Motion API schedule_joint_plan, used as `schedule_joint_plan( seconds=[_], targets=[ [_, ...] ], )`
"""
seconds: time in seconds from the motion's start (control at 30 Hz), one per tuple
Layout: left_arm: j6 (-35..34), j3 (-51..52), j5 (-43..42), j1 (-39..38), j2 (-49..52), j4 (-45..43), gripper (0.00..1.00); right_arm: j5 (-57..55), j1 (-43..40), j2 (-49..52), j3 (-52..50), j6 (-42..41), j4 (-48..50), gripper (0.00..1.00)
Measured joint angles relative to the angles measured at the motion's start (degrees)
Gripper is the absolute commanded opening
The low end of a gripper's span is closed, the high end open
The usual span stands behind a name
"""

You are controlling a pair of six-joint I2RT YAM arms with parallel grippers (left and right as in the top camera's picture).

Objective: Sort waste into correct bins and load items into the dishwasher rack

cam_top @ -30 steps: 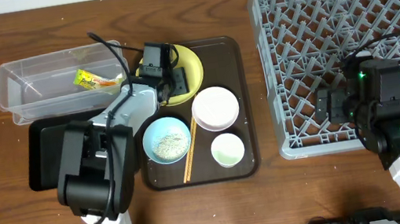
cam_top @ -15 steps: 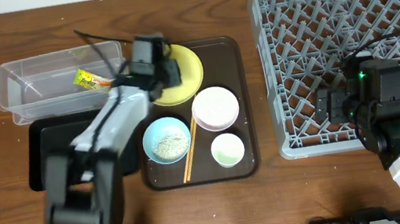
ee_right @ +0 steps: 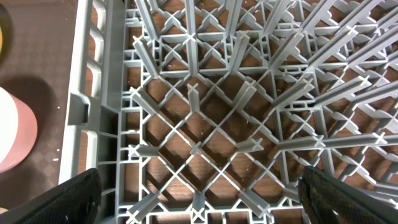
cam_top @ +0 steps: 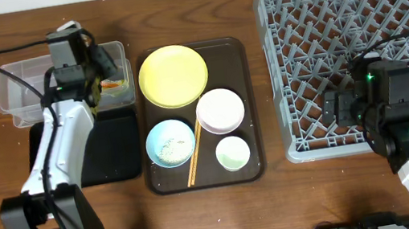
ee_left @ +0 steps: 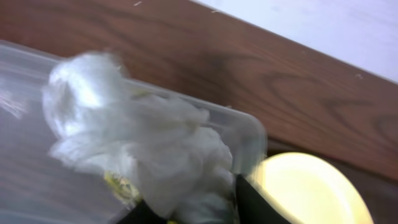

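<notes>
My left gripper [cam_top: 105, 63] is opening to let go of the crumpled white tissue [ee_left: 143, 137] over the right end of the clear tub [cam_top: 21, 85]. The green-yellow wrapper [cam_top: 111, 85] lies in the tub under it. The yellow plate [cam_top: 173, 76] is bare; its edge shows in the left wrist view [ee_left: 305, 186]. The light blue bowl [cam_top: 170, 144] holds rice grains. The white bowl [cam_top: 220, 110], pale cup [cam_top: 232, 153] and chopsticks [cam_top: 195, 155] lie beside it. My right gripper [ee_right: 199, 196] is open and empty above the grey rack [cam_top: 352, 11] near its front left corner.
The black tray [cam_top: 113, 152] lies in front of the tub, partly under my left arm. The dishes sit on a dark brown serving tray [cam_top: 237, 53]. The rack wall [ee_right: 87, 74] runs along the left of the right wrist view.
My left gripper has swung left from over the yellow plate to over the clear tub, carrying the tissue. The plate is now uncovered. The right arm has not moved.
</notes>
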State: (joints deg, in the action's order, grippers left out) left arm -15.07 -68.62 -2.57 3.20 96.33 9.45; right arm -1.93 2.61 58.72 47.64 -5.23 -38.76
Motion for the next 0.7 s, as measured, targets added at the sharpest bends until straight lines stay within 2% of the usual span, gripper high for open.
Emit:
schedule_joint_plan(
  seconds=[0.07,0.27,0.47,0.7],
  targets=[
    [-0.11,0.00,0.00,0.92,0.90,-0.02,0.56,0.00,0.00,0.00,0.00,0.00,-0.02,0.99],
    [-0.13,0.02,-0.07,2.27,0.94,1.22,0.57,0.00,0.00,0.00,0.00,0.00,-0.02,0.99],
    [-0.13,0.02,-1.18,-0.74,-5.31,14.27,0.57,0.00,0.00,0.00,0.00,0.00,0.00,0.99],
    [-0.13,-0.02,-2.12,-12.92,-8.57,30.86,0.57,0.00,0.00,0.00,0.11,-0.13,-0.02,0.99]
  ],
)
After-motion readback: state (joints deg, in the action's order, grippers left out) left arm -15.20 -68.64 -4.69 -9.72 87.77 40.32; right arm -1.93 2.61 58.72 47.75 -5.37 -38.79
